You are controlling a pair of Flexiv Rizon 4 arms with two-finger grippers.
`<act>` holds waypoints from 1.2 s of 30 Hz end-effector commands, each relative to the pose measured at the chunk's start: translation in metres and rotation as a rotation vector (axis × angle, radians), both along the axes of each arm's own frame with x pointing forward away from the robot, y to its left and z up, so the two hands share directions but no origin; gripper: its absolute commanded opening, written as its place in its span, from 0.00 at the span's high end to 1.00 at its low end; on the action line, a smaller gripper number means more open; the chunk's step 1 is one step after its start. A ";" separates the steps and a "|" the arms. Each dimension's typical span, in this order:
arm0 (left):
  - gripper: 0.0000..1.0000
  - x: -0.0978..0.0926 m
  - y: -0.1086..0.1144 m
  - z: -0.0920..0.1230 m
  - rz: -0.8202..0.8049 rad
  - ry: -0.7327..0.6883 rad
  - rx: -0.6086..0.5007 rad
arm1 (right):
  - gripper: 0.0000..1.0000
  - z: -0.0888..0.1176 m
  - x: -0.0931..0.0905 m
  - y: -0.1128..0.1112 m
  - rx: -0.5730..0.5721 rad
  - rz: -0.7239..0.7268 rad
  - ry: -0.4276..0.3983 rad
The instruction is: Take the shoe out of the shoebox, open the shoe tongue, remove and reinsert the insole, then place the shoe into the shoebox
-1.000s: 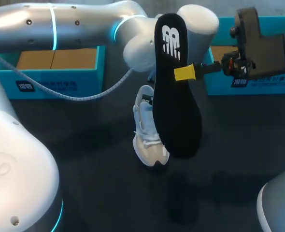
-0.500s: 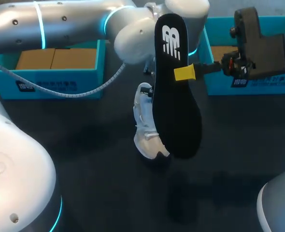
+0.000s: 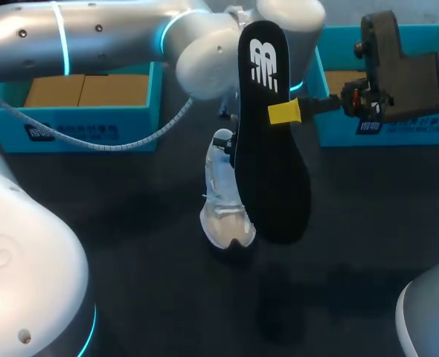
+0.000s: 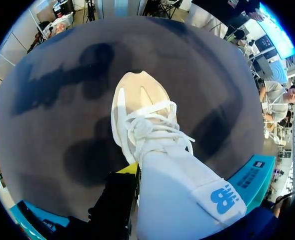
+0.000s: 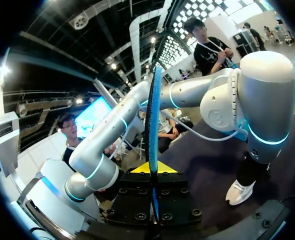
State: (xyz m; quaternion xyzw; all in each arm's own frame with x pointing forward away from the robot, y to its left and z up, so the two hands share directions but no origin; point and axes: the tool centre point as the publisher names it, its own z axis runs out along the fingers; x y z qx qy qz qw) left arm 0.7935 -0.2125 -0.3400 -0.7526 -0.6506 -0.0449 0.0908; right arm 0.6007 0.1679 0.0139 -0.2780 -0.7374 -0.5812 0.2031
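Dark desk (image 3: 130,297), open nearside, shoebox (image 3: 93,130) at far edge: shoe (image 3: 223,212) toe-down, left pincer (image 4: 137,172) clamped on it; right pincer (image 3: 286,113) clamps upright insole (image 3: 273,178).

Silver-white arms (image 3: 108,33) bear cyan rings (image 3: 58,30), a grey cable (image 3: 130,139), black yellow-tipped right gripper (image 5: 152,168).

Dark worktop (image 3: 130,290): left teal box (image 3: 85,128) and right teal box (image 3: 420,132) along far edge, well apart; white shoe (image 3: 223,212) between, toe down, contact unconfirmed
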 end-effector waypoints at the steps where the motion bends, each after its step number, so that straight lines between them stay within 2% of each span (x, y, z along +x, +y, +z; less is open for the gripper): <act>1: 0.00 0.005 -0.009 0.007 0.010 0.005 -0.016 | 1.00 0.000 0.004 0.004 -0.003 0.004 0.002; 4: 0.00 0.006 -0.008 0.025 0.017 -0.004 -0.064 | 1.00 0.000 0.004 0.004 -0.003 0.004 0.002; 6: 0.00 0.008 -0.009 0.020 0.020 0.027 -0.084 | 1.00 0.000 0.004 0.004 -0.003 0.004 0.002; 8: 0.00 0.008 -0.012 0.004 0.035 0.057 -0.047 | 1.00 0.000 0.004 0.004 -0.003 0.004 0.002; 9: 0.00 0.008 -0.012 0.004 0.034 0.070 -0.059 | 1.00 0.000 0.004 0.004 -0.003 0.004 0.002; 12: 0.00 0.006 -0.013 0.026 0.023 0.020 -0.095 | 1.00 0.000 0.004 0.004 -0.003 0.004 0.002; 14: 0.00 0.009 -0.013 0.032 0.025 0.015 -0.107 | 1.00 0.000 0.004 0.004 -0.003 0.004 0.002; 16: 0.00 0.011 -0.013 0.017 0.030 0.075 -0.089 | 1.00 0.000 0.004 0.004 -0.003 0.004 0.002; 18: 0.00 0.009 -0.014 0.004 0.032 0.073 -0.028 | 1.00 0.000 0.004 0.004 -0.003 0.004 0.002; 19: 0.00 0.009 -0.013 0.010 0.025 0.080 -0.054 | 1.00 0.000 0.004 0.004 -0.003 0.004 0.002; 23: 0.00 0.016 -0.006 0.079 0.029 -0.005 -0.201 | 1.00 0.000 0.004 0.004 -0.003 0.004 0.002; 25: 0.00 0.018 -0.004 0.098 0.040 -0.044 -0.209 | 1.00 0.000 0.004 0.004 -0.003 0.004 0.002; 32: 0.00 0.029 0.002 0.129 0.064 -0.124 -0.221 | 1.00 0.000 0.004 0.004 -0.003 0.004 0.002; 36: 0.00 0.030 0.004 0.139 0.076 -0.146 -0.230 | 1.00 0.000 0.004 0.004 -0.003 0.004 0.002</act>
